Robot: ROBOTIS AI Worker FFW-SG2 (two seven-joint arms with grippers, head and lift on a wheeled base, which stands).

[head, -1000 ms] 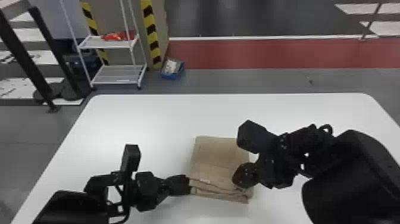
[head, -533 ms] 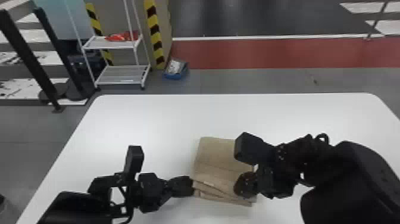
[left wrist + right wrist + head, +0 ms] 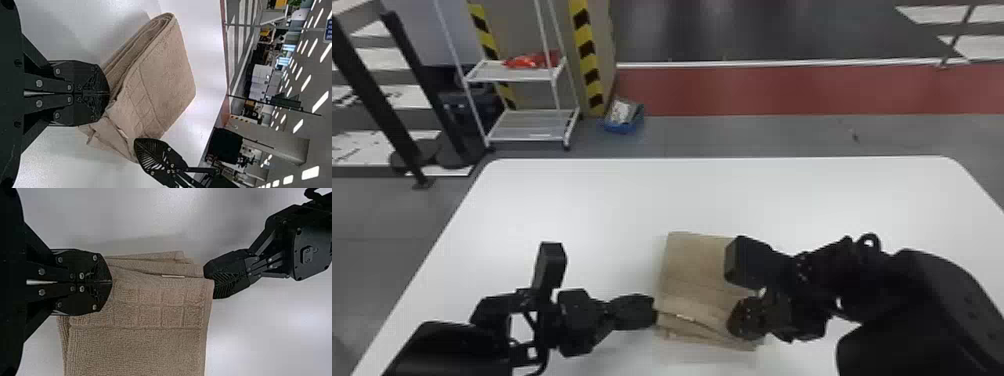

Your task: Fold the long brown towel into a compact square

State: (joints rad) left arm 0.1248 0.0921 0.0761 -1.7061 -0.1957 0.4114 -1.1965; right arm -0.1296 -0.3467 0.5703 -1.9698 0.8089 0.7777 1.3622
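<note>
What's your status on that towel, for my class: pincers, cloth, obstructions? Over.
Left pincer and right pincer shut on the towel, near side. Towel folded in layers, near edges uneven. Right arm overhangs its right side. Over.

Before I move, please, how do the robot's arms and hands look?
The left arm and right arm are black, with rounded covers and dark cable loops. The left hand and right hand have flat black fingers with silvery screws.

The right hand has shifted toward the towel's near edge, seemingly lower too.
</note>
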